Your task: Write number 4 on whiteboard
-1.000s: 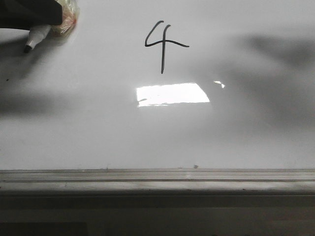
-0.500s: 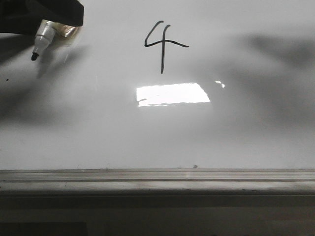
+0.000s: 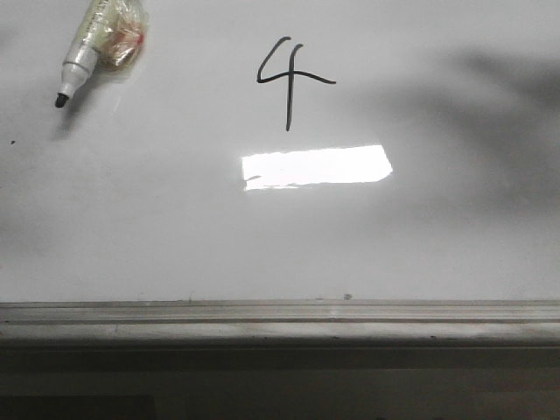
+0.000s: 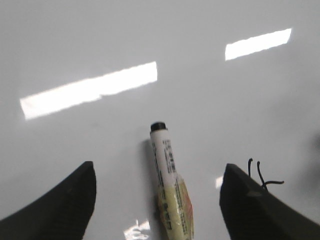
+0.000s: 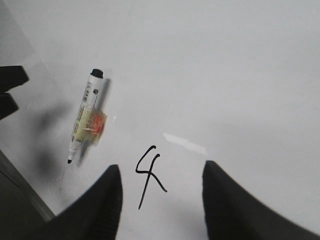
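Only one obstacle on the whiteboard (image 3: 420, 254): a marker (image 3: 87, 48) lying flat near the far left corner, well apart from the number 4 (image 3: 289, 80). Open surface everywhere else, up to the rail (image 3: 280, 317) along the near edge.

Whiteboard (image 3: 420, 254) flat — marker (image 3: 94, 45) lying on it, number 4 (image 3: 289, 80) drawn.

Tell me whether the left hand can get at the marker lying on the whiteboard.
Probably yes. The left hand is open above the marker, which lies flat on the whiteboard between its fingers, nothing covering it.
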Robot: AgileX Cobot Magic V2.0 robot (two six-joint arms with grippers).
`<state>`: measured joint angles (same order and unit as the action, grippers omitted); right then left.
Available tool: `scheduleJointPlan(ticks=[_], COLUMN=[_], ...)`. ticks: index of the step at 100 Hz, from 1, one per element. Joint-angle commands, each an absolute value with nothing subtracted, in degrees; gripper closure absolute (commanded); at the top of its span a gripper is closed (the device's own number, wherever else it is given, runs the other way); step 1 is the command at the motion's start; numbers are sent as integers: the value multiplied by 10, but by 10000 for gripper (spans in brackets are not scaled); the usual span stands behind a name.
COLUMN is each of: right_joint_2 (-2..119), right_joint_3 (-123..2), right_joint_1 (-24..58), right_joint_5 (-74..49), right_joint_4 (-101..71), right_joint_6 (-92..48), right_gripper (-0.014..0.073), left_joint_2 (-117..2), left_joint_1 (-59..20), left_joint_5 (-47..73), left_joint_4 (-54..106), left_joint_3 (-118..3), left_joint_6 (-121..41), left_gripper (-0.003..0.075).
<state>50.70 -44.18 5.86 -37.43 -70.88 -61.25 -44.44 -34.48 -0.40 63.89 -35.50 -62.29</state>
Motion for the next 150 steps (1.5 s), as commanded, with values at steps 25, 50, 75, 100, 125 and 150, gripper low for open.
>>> scheduleJointPlan(ticks=[25, 50, 75, 100, 125, 150], right_joint_2=[342, 146, 30, 21, 21, 21], right_joint_3=[-334, -193, -104, -83, -83, -83], right_joint_1=[56, 56, 56, 56, 56, 56], right_joint_5=[-281, -223, -208, -185, -185, -185], right_joint_4=[-747, -749, -765, -765, -765, -765], right_joint_6=[-700, -723, -723, -723, -723, -723], right_gripper=[658, 658, 658, 658, 658, 658], left_joint_2=[-295, -152, -41, -32, -32, -32], left_joint_1=[-331, -331, -331, -331, -331, -331], left_joint_5=[7, 16, 8, 14, 14, 14], left_joint_4=[607, 624, 649, 649, 649, 649], left_joint_3=[-292, -194, -146, -145, -145, -145], left_joint_6=[-623, -623, -623, -623, -623, -623], left_gripper=[741, 741, 741, 741, 741, 741])
